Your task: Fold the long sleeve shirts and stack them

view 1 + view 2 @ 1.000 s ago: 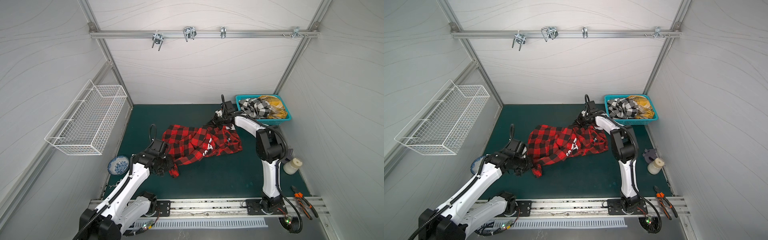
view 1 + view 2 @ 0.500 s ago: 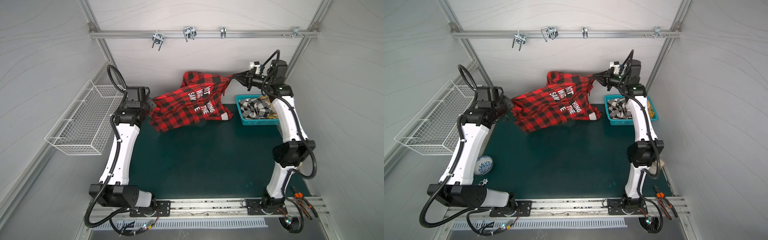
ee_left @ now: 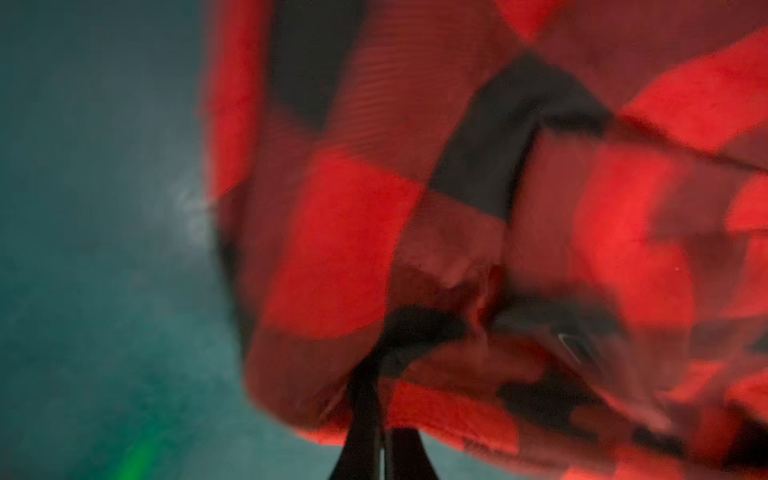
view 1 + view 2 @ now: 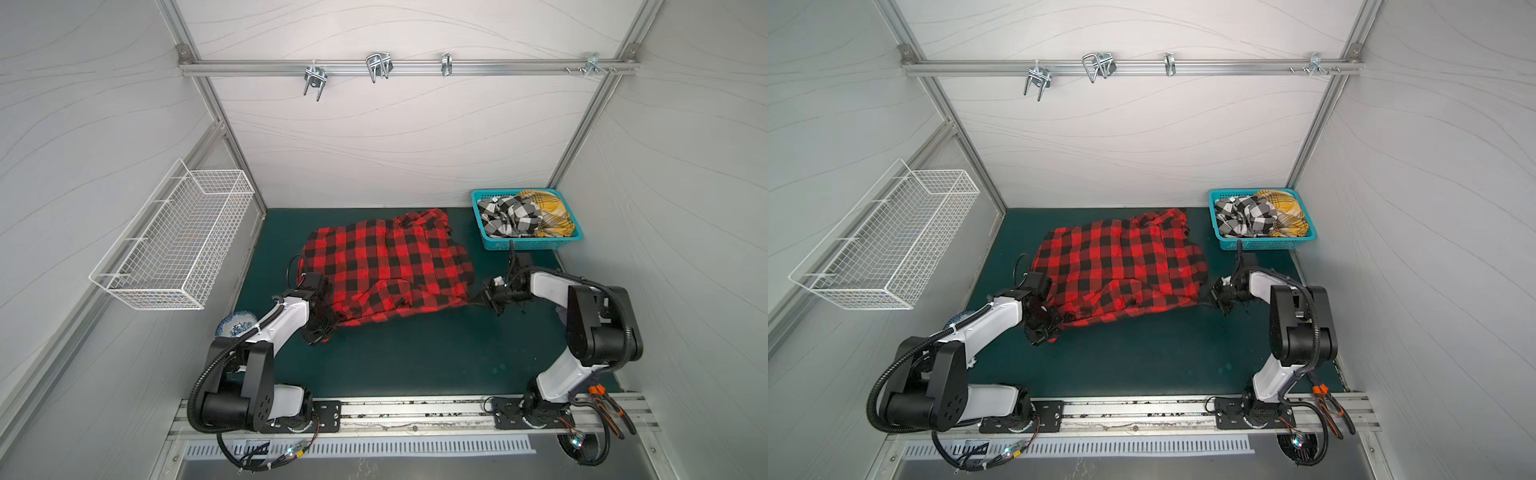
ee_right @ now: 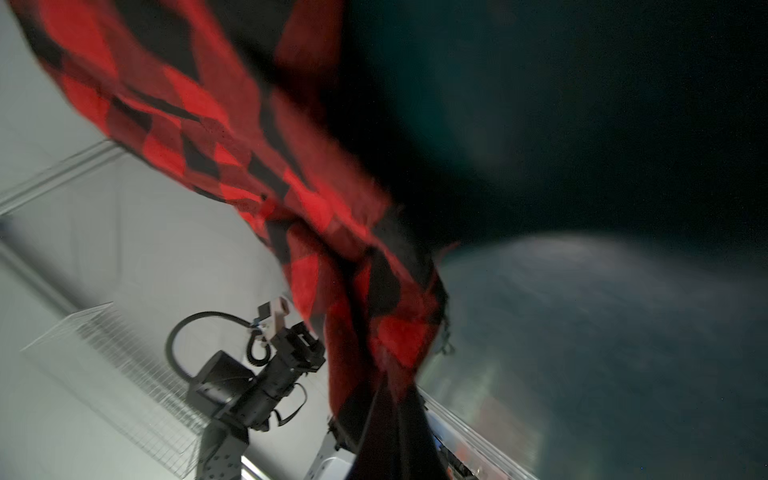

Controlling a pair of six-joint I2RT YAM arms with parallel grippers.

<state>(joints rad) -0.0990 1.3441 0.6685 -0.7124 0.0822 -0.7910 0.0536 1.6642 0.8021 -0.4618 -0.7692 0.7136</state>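
- In both top views, a white wire basket [image 4: 174,245] hangs on the left wall. A blue-and-white patterned bowl [image 4: 235,328] sits at the mat's edge behind the left arm.
- The left gripper [image 4: 323,329] is down at the mat, its jaws pinched tight on the near-left hem of the shirt. The blurred left wrist view shows its dark fingers [image 3: 365,432] biting the plaid.
- At centre, the soft red-and-black buffalo plaid shirt [image 4: 386,262] lies spread on the dark green mat [image 4: 415,361], collar toward the right. Half a second ago it hung stretched in the air between two raised arms, white lettering showing. A second ago it was a bunched heap. Now the lettering is hidden, and a wrinkled band remains along the near edge.
- The right gripper [image 4: 478,301] is also low, clamped shut on the shirt's near-right corner. The cloth trails from its fingers [image 5: 386,432] in the right wrist view.
- At the back right, a teal plastic basket [image 4: 528,246] holds the crumpled black-and-white check shirt [image 4: 509,216] and the mustard-yellow plaid shirt [image 4: 548,216].
- The lay-out throw looks finished, so the first shirt appears ready for smoothing and folding. No fold is made yet, and two shirts wait.
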